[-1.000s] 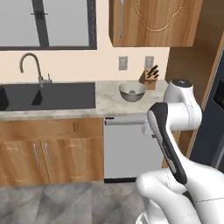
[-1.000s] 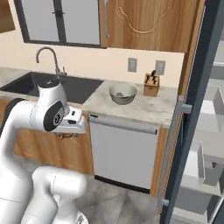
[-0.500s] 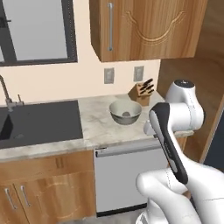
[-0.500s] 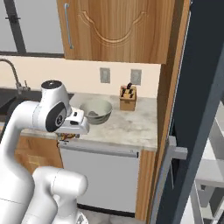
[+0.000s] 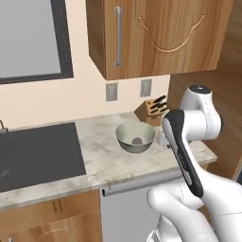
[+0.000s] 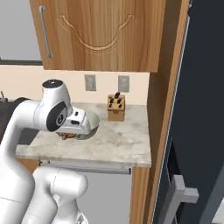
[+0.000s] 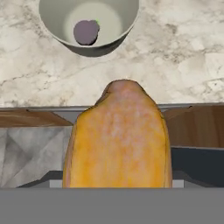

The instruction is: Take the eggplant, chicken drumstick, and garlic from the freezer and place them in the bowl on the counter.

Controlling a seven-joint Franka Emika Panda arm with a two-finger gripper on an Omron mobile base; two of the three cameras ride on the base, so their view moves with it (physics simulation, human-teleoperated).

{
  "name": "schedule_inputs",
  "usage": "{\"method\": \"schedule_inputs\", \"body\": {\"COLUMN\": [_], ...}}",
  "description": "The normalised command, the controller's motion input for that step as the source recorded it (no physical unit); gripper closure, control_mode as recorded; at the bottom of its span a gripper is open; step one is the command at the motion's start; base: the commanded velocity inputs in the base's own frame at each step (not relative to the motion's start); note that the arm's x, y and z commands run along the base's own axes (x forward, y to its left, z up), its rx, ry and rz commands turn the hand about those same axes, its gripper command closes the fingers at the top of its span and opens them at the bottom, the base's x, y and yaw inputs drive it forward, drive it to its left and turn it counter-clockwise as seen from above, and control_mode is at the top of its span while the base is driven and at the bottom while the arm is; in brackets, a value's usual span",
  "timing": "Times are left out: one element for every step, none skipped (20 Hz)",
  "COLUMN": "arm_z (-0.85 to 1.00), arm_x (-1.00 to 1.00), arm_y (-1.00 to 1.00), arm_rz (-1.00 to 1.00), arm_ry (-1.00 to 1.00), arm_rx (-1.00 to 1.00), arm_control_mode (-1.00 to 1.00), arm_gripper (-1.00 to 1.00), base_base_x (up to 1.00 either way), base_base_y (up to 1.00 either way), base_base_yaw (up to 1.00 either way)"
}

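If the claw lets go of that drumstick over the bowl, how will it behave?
The chicken drumstick looks rounded and tapering, so it would probably roll rather than lie where it lands. The bowl has a glossy, curved inside, so it likely slides toward the eggplant at the bottom. It appears stiff, not floppy, keeping its shape in the grip.

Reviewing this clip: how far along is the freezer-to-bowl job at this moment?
Done: the eggplant already lies in the bowl on the counter.

In hand: the chicken drumstick sits large in the hand view, apparently held in the claw, not yet over the bowl.

Left: drop the drumstick in, then fetch the garlic; none is visible in the bowl.
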Motion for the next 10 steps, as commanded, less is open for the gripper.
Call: {"method": "schedule_inputs", "body": {"arm_z": [0.00,0.00,0.00,0.00,0.00,0.00,0.00,0.00,0.00,0.00], "arm_x": [0.00,0.00,0.00,0.00,0.00,0.00,0.00,0.00,0.00,0.00], "arm_y": [0.00,0.00,0.00,0.00,0.00,0.00,0.00,0.00,0.00,0.00], "arm_rz": [0.00,0.00,0.00,0.00,0.00,0.00,0.00,0.00,0.00,0.00], "arm_ry": [0.00,0.00,0.00,0.00,0.00,0.00,0.00,0.00,0.00,0.00], "arm_rx": [0.00,0.00,0.00,0.00,0.00,0.00,0.00,0.00,0.00,0.00], "arm_control_mode": [1.00,1.00,1.00,1.00,1.00,1.00,1.00,1.00,1.00,1.00], "arm_gripper": [1.00,1.00,1.00,1.00,1.00,1.00,1.00,1.00,1.00,1.00], "base_base_x": [0.45,0.39,0.30,0.25,0.24,0.29,0.41,0.41,0.38,0.42], "base_base_y": [0.00,0.00,0.00,0.00,0.19,0.18,0.13,0.11,0.08,0.00], "base_base_yaw": [0.35,0.38,0.38,0.33,0.27,0.22,0.17,0.11,0.01,0.00]}}
